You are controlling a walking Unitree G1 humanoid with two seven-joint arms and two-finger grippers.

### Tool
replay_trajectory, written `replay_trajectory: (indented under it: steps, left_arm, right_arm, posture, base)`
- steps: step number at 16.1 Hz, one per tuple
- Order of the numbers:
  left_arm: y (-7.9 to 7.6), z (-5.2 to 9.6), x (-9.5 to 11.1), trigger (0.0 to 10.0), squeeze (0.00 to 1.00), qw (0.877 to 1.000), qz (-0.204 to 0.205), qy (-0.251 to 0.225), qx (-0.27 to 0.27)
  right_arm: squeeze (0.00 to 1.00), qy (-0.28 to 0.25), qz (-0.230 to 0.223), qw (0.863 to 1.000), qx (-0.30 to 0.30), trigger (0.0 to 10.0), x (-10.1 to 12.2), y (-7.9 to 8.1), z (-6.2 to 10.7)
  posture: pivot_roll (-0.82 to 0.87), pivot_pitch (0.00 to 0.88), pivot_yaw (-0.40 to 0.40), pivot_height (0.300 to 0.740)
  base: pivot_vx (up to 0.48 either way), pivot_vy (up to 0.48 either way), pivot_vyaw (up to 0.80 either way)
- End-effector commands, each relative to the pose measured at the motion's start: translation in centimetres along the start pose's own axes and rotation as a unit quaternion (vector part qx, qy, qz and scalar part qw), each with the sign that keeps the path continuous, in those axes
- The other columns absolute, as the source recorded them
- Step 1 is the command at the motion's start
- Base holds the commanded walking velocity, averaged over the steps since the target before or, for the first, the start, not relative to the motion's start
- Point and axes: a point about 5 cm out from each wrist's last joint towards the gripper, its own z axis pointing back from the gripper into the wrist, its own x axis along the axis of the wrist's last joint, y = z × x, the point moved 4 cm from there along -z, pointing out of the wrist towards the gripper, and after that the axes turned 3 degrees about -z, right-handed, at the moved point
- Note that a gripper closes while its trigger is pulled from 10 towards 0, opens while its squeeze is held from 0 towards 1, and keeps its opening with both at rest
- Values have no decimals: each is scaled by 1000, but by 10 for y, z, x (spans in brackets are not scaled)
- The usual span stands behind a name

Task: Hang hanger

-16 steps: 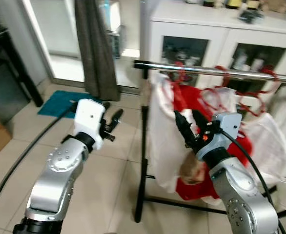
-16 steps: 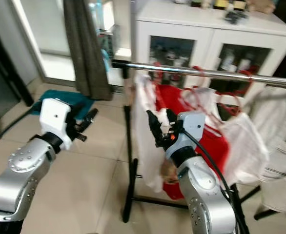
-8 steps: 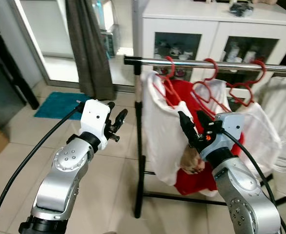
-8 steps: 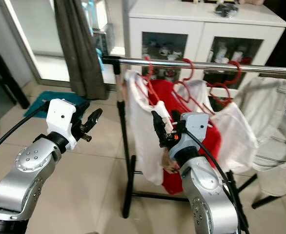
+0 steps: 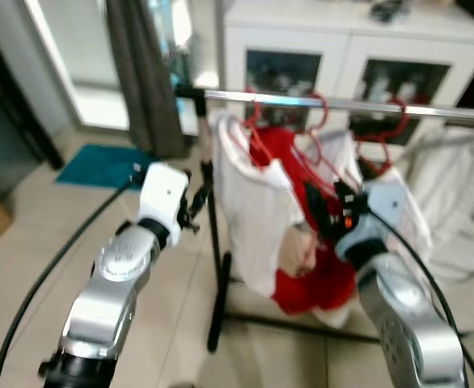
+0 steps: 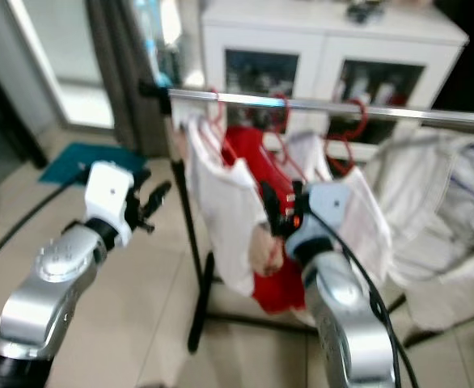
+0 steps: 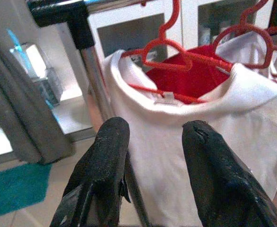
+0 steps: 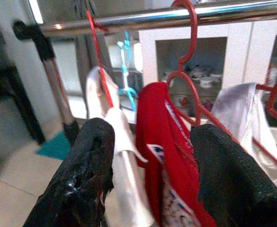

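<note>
Indoors, tiled floor [image 5: 27,242] under clothes rail [image 5: 342,103].

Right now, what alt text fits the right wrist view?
The right gripper, fingers open, faces a metal rail holding red hangers with a white shirt and a red garment; a white glass-door cabinet stands behind.

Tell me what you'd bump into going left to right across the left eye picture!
Teal mat → grey curtain → left claw → white shirt → right claw → striped cloth.
</note>
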Motion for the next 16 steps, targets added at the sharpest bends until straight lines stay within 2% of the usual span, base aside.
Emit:
replay_trajectory:
  steps: [1, 5, 6, 11, 14, 16]
  left_arm:
    - [2, -1, 3, 10000, 0, 1000, -3, -7, 0]
    - [1, -3, 4, 10000, 0, 1000, 0, -10, -6]
    - [0, -3, 4, 10000, 0, 1000, 0, -9, -10]
    - [-4, -4, 2, 10000, 0, 1000, 5, -6, -20]
    - [-4, -5, 2, 10000, 0, 1000, 7, -6, -20]
    - [-4, -5, 2, 10000, 0, 1000, 7, -7, -20]
  right_arm:
    - [0, -7, 13, 1000, -5, 10000, 4, 0, -4]
    - [0, -20, 6, 1000, -21, 10000, 9, -5, -8]
    - [0, -33, -21, 998, -44, 10000, 12, -11, -8]
    - [0, -49, 14, 998, -43, 10000, 25, -13, -12]
    - [0, -47, 18, 998, -32, 10000, 28, -11, -15]
    - [0, -39, 53, 998, -18, 10000, 28, -8, -16]
  posture:
    - [9, 0, 29, 740]
    - [6, 0, 28, 740]
    - [6, 0, 27, 740]
    - [-3, 0, 23, 740]
    - [-5, 0, 16, 740]
    - [-4, 0, 12, 740]
  base:
    - [0, 0, 800]
    - [183, 0, 748]
    - [240, 0, 0]
    - [242, 0, 0]
    - [0, 0, 0]
    - [0, 0, 0]
